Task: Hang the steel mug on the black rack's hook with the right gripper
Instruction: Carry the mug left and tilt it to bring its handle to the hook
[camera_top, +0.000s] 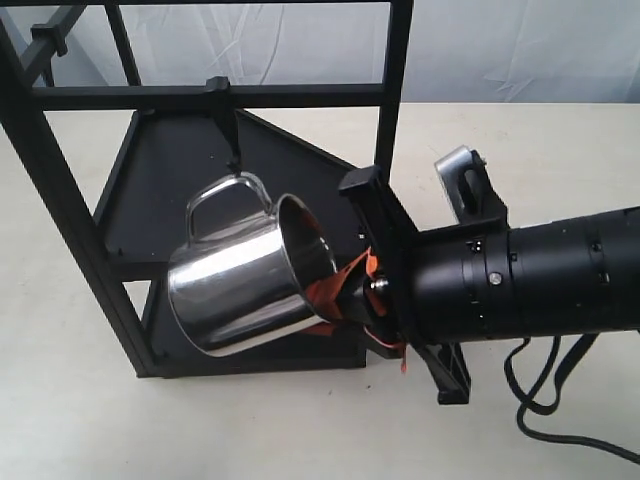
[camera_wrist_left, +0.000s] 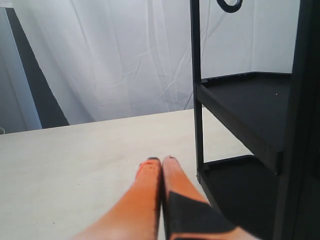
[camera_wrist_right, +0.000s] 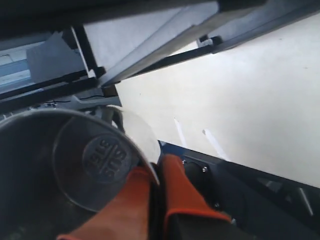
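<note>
Now we have the right tool (camera_top: 345, 293) clamped on the rim of the steel mug (camera_top: 245, 285), held tilted in front of the black rack (camera_top: 60, 210), handle uppermost just beneath the hook (camera_top: 234, 158), so we should raise it slowly, threading the loop before letting go.

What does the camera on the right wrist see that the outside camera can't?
Only the right wrist view looks into the steel mug, showing the stamped circle on its inside bottom and the orange finger pads pinching its rim from both sides. Only the exterior view shows the mug's looped handle just under the hook of the black rack, plus the whole right gripper and its arm. Both show the mug held tilted by its rim.
</note>
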